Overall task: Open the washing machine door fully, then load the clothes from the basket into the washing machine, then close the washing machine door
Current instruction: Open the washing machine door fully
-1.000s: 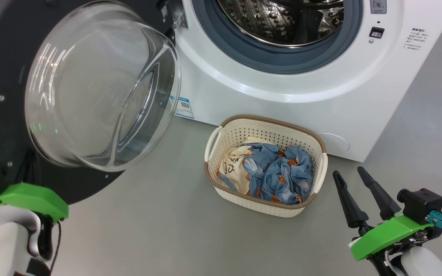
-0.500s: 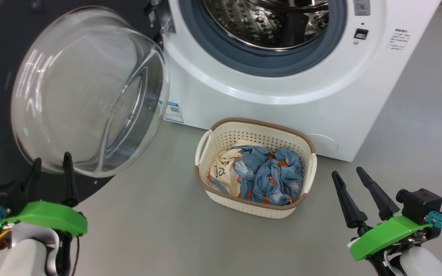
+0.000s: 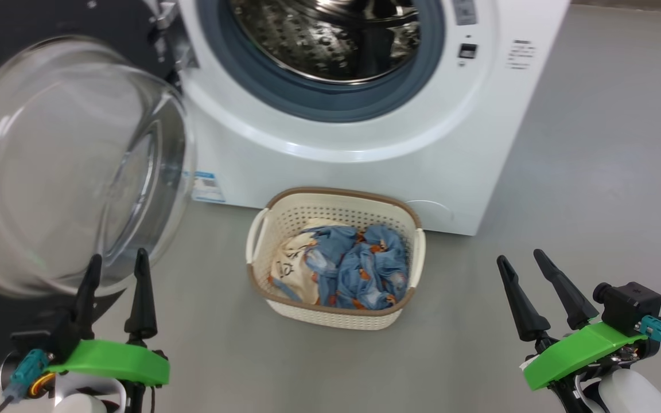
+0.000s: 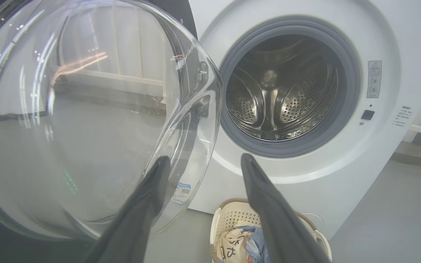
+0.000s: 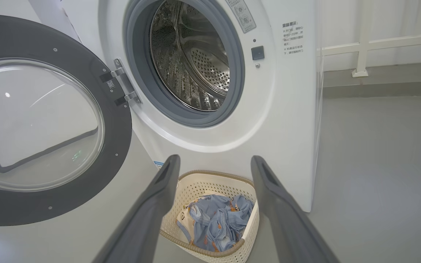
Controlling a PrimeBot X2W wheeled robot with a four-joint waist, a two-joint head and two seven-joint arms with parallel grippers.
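Now the round black-rimmed washing machine door (image 3: 72,166) stands open leftward, glass bowl bulging toward the robot; left gripper (image 3: 119,256) and right gripper (image 3: 520,256) gape wide, empty.

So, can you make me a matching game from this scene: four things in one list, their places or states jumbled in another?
Things:
1. washing machine door
2. clothes
3. basket
4. drum

Places or states:
a. on the floor in front of the washing machine
b. swung open
c. empty
d. heaped in the basket

Pairs: 1-b, 2-d, 3-a, 4-c.
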